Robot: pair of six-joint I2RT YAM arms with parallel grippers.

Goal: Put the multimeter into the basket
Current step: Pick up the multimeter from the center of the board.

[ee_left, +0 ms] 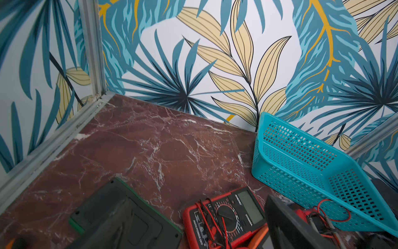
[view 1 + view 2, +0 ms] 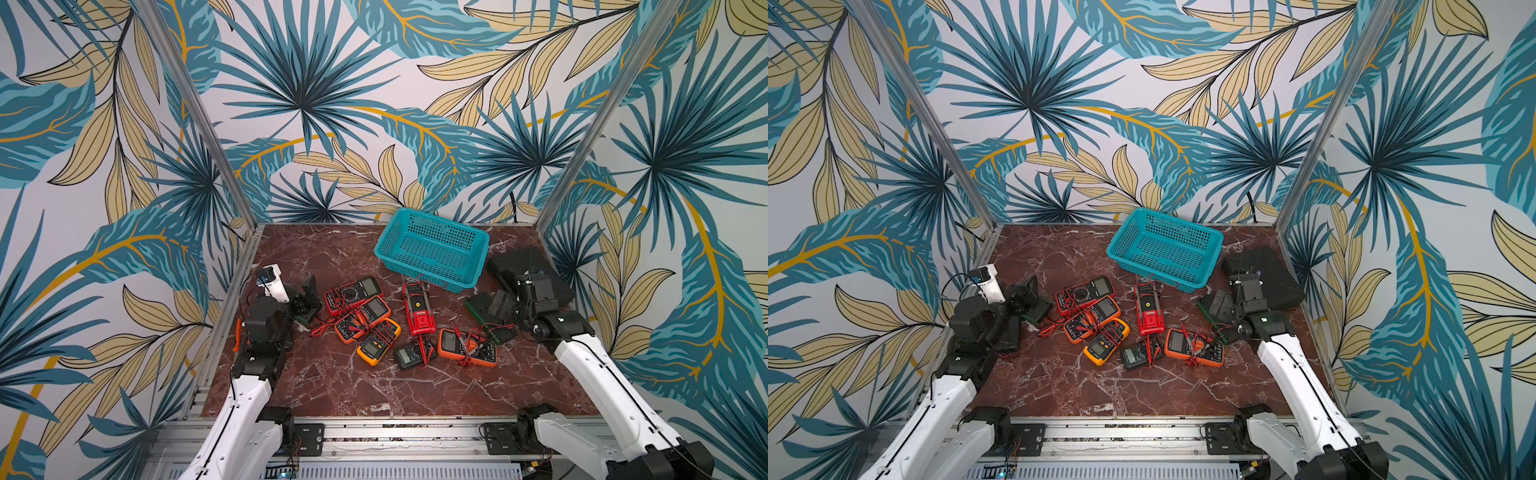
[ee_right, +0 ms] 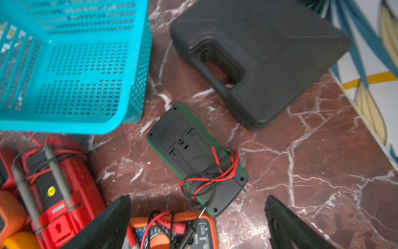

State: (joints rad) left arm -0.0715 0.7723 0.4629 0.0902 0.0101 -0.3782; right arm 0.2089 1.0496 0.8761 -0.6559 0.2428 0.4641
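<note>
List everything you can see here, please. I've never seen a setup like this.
basket: one, teal, back of the table, empty
red meters: two, mid-table
orange meters: three, mid-table and nearer the front, one of them yellower
black meter: one, front of the cluster
green-edged meters: two, face down, one by each gripper
case: one, black, back right
table: red-brown marble
left gripper: black, open, empty
right gripper: black, open, empty

Walls (image 2: 374,83): loud tropical-leaf wallpaper, teal and tan on white. Aluminium corner posts (image 2: 199,116). Desk (image 2: 332,386) reddish-brown marble look, white veins.
</note>
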